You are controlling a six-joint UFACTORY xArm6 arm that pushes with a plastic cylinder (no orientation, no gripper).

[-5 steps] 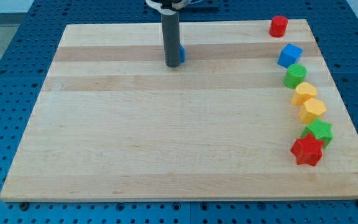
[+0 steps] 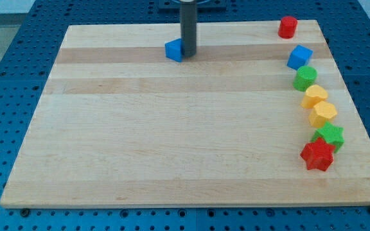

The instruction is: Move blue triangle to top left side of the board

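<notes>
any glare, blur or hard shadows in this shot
Camera view: even, soft lighting, no glare on the wooden board; blocks such as the red star are sharp with faint shadows; my tip is slightly motion-blurred against the blue triangle's right side.

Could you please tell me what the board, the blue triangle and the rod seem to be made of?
The board looks like light, unpainted wood: pale planks with visible grain bands. The blue triangle appears to be moulded plastic or painted wood, uniformly coloured and matte; I cannot tell which. The rod is dark and smooth, probably metal or plastic; my tip sits against the triangle's right side.
</notes>
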